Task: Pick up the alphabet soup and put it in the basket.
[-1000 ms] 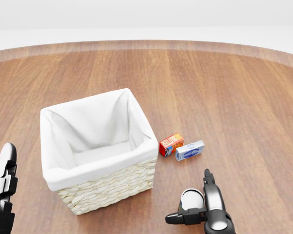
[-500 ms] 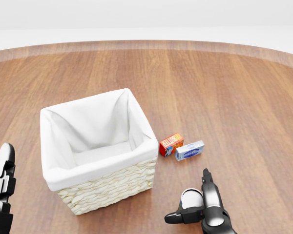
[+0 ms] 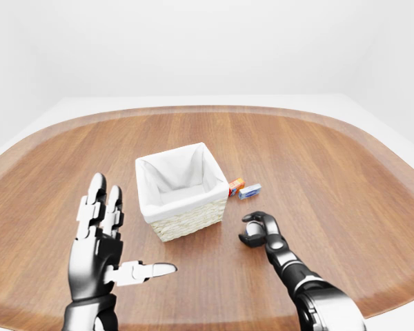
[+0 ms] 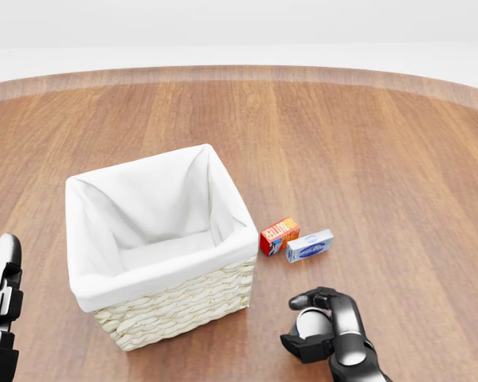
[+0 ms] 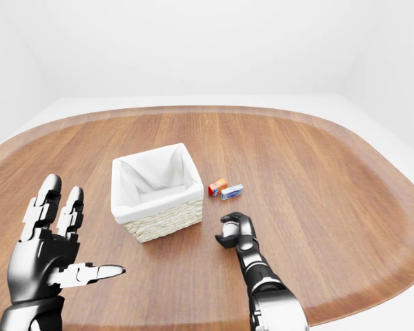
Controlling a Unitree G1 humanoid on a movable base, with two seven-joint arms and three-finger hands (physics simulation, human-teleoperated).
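The alphabet soup [image 4: 311, 325] is a small can with a pale top, low in the head view and right of the basket. My right hand [image 4: 297, 322] has its dark fingers curled round the can, thumb on the left side. Whether the can is off the table I cannot tell. The wicker basket [image 4: 183, 306] with a white cloth lining stands left of the can and holds nothing. My left hand [image 3: 107, 238] is raised at the lower left of the left-eye view, open with fingers spread, far from the can.
A small red box [image 4: 280, 235] and a blue-and-white box [image 4: 309, 246] lie side by side just above the can, close to the basket's right corner. The round wooden table [image 3: 331, 158] stretches wide on all sides, with its edge near the bottom of the eye views.
My right hand's fingers have curled in and closed round the can; earlier one finger pointed up and the thumb stuck out. My left hand has shifted slightly left in the head view.
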